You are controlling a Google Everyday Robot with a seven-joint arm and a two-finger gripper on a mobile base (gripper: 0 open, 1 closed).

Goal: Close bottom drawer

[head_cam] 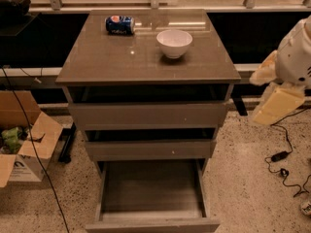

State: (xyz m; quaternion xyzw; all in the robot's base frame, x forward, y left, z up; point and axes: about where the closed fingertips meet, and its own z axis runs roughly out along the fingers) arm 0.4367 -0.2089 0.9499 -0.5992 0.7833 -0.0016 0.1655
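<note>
Bottom drawer [150, 188] open at 6 o'clock, bowl [174, 42] and can [120, 24] on cabinet [146, 64], box [30, 152] holding green stuff at 8 o'clock, gripper [271, 90] at 3 o'clock, grip unclear

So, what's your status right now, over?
Gripper hanging right of the cabinet, touching nothing. Bottom drawer pulled out wide. Nothing visible in its tray to block it.
</note>
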